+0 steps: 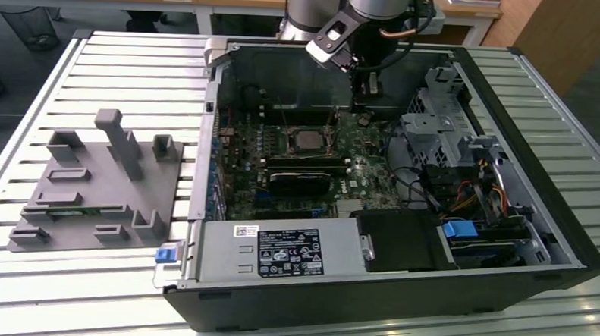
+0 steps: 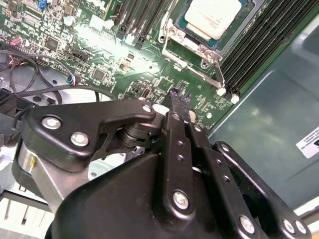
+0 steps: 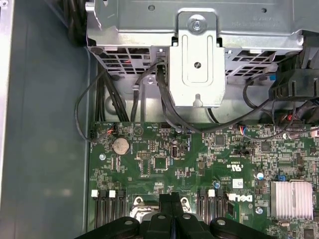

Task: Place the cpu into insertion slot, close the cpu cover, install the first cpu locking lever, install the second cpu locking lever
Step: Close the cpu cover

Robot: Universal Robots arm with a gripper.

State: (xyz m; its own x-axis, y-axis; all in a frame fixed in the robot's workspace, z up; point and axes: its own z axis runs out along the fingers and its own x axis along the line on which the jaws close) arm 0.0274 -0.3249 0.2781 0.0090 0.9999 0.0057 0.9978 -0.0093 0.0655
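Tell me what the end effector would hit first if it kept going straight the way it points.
Most likely the green motherboard, at the small components beside the insertion slot holding the cpu. The end effector is shut; its height above the board is unclear.

The cpu shows a smooth, matt silvery metal face. The motherboard is glossy green laminate. The gripper links are satin black with bright metal screws. The drive bracket is dull grey sheet metal.
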